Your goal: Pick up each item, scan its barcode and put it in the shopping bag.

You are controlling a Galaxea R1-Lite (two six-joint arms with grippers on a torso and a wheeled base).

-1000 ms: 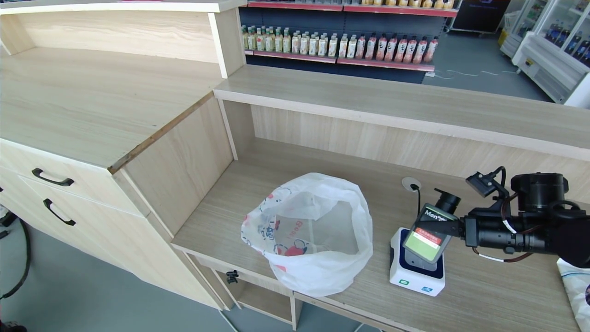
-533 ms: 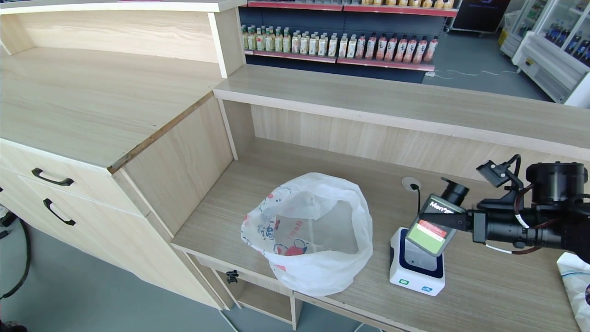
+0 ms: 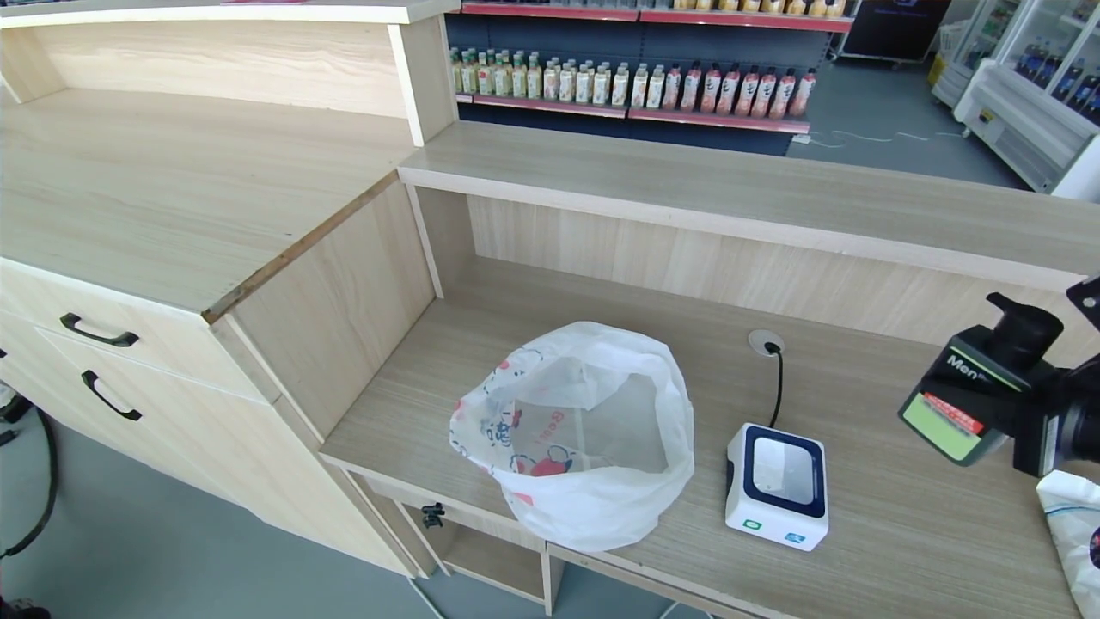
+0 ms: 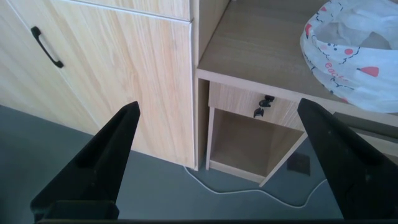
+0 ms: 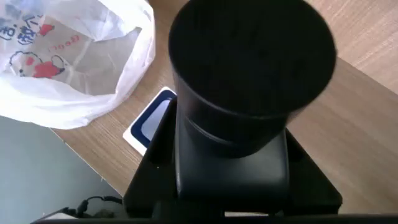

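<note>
Right pincer [image 3: 1027,411] clamped tight on dark bottle [image 3: 958,404], green-red label showing. Bottle tilted, up in air at far right, above table [image 3: 902,550], well off to right of white scanner [image 3: 778,486]. Shopping bag [image 3: 584,438] sits on table, mouth open, just left of scanner, not touching it. White packet [image 3: 1074,524] at table's right edge. Left pincer [image 4: 217,106] up above table height, back from cabinet [image 4: 124,74], fingers spread wide, released.

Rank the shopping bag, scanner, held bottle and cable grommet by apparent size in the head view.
1. shopping bag, largest.
2. bottle and scanner look alike; the bottle is held nearer the camera, so unranked.
3. cable grommet, smallest.
</note>
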